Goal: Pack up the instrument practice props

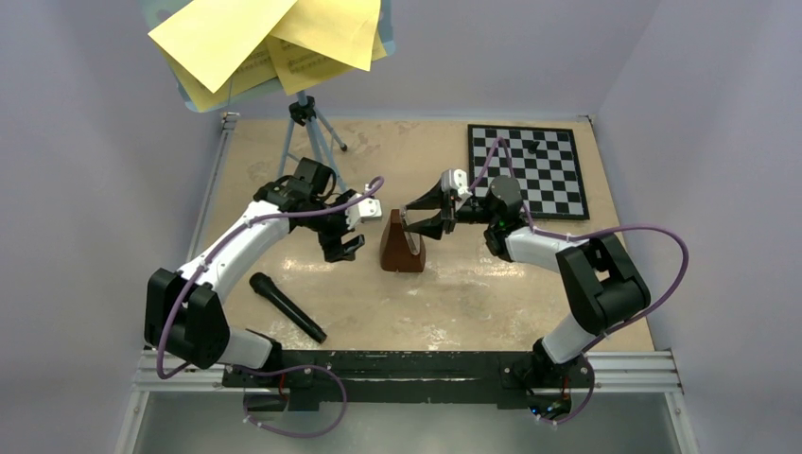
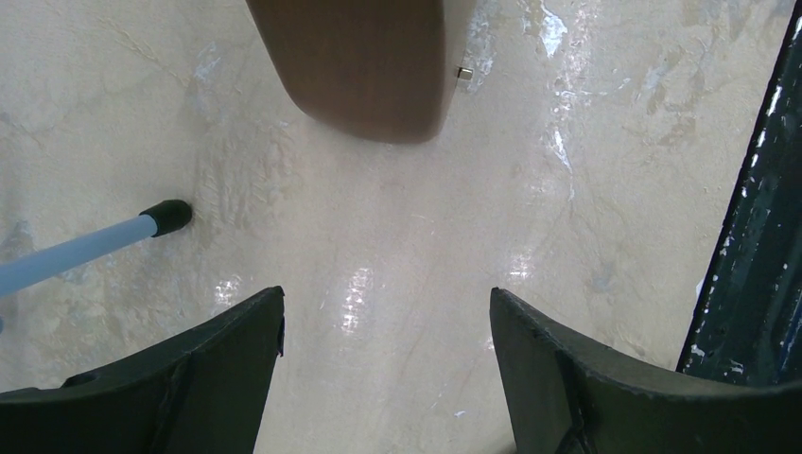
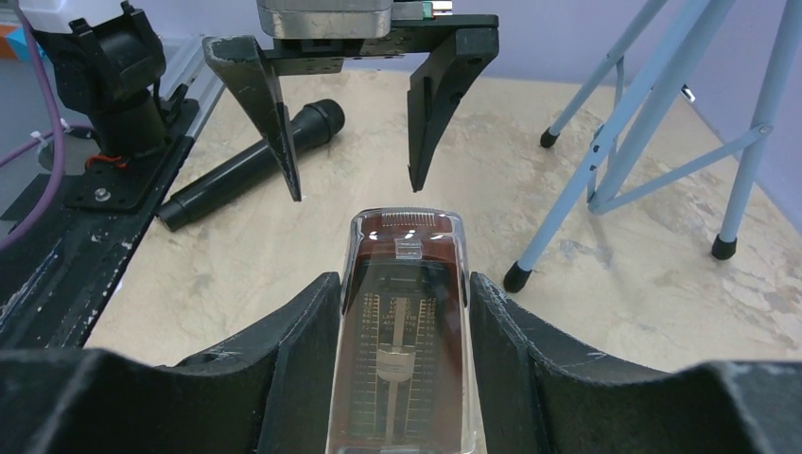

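my right pincer point(image 3: 402, 282) is clamped on the metronome point(image 3: 402, 369) – one dark finger lies flat against each side of its clear front, with no gap showing in my right wrist view. the small brown pyramid stands upright on the table point(image 1: 492, 293), about midway between my two arms, and i hold it near its upper part.

my left pincer point(image 2: 386, 307) is spread wide and grips nothing. it hangs just beside the metronome on the far side from my right hand, tips pointing down at bare tabletop, apart from the wooden body.

the light-blue music stand point(image 1: 307, 128) stands on its tripod at the far left of the table, well behind my left arm. one of its black-capped feet shows near my left fingers. the yellow sheet-music pages point(image 1: 227, 38) lie overlapping on its tray, up at the top of the overhead view.

a black microphone point(image 1: 287, 306) lies on the table near my left arm – and a chessboard point(image 1: 530, 170) sits flat at the far right.
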Controlling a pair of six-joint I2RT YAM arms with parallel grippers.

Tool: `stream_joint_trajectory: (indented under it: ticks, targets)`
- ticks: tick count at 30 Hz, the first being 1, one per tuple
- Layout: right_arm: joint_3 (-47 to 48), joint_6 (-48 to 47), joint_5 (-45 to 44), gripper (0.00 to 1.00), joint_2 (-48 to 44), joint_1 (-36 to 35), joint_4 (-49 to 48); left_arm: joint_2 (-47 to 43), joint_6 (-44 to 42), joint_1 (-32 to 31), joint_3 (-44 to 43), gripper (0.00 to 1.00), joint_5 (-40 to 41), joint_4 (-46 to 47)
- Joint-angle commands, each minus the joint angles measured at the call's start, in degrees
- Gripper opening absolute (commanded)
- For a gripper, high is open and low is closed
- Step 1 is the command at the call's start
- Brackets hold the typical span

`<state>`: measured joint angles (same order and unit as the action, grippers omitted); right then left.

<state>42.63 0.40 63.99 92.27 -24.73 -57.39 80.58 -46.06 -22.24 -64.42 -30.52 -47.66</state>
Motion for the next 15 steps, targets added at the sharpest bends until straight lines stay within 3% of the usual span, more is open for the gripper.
stream_joint_trajectory:
  ticks: [1, 15]
  targets:
    - [-1.5, -1.6, -2.3, 0.00, -1.3, -0.2, -1.7, 0.7, 0.0, 0.4, -2.4, 0.84, -1.9, 0.7]
    - [-1.6, -0.9, -9.3, 0.00, -0.6, -2.1, -3.0, 2.2, -1.2, 0.4, -2.5, 0.84, -3.3, 0.7]
